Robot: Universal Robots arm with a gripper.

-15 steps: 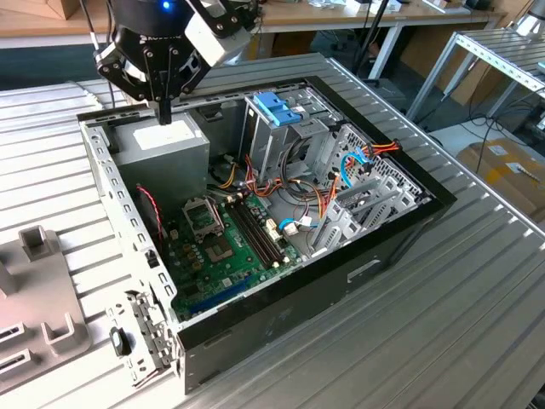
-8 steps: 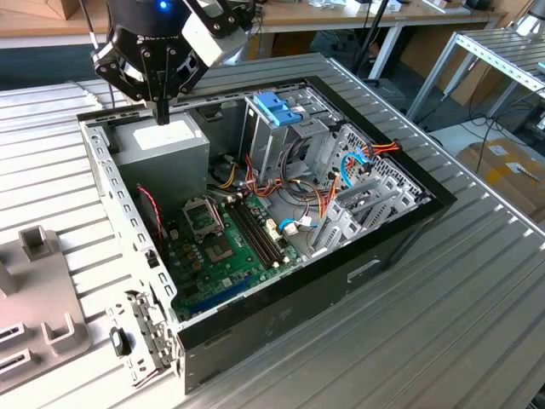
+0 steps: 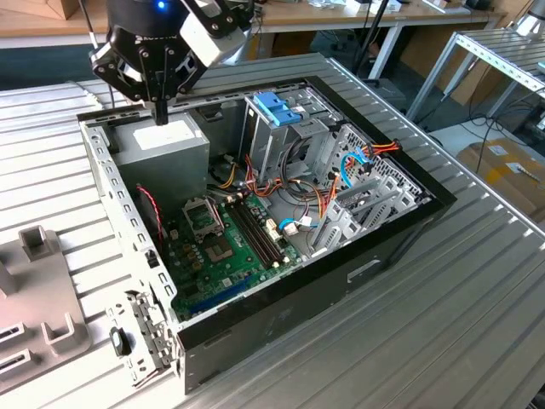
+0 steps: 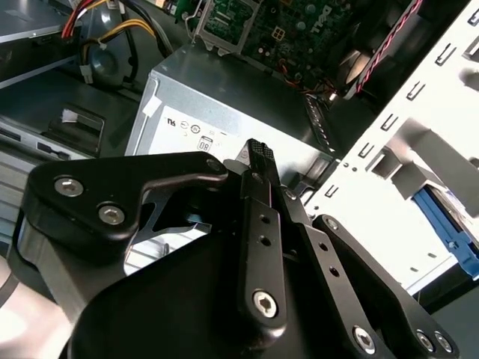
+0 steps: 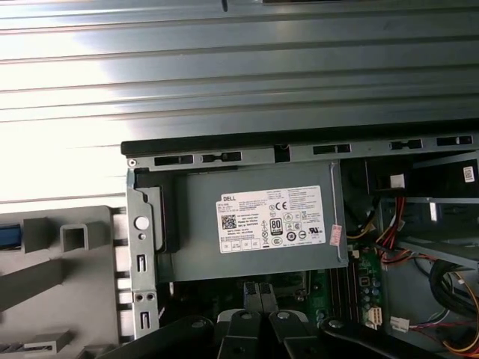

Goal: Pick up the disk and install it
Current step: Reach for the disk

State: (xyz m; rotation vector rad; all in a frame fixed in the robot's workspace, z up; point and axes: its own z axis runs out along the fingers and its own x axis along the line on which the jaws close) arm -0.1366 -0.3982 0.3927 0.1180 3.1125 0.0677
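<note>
Just under the empty, closed claw (image 3: 160, 119) sits the PSU (image 3: 170, 149); disk (image 4: 447, 228) off to its side prob. stiff, heavyish, so grip rail edges.

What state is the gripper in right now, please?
Gripper: closed, holding nothing, just above the grey metal box.

The place looks like a robotics lab or workshop: a robot's gripper (image 3: 160, 115) hangs over an open computer case (image 3: 281, 319) on a ribbed metal table (image 3: 460, 324), with long workbenches (image 3: 341, 21), a metal frame rack (image 3: 502, 51) and cardboard boxes (image 3: 511, 170) behind.
</note>
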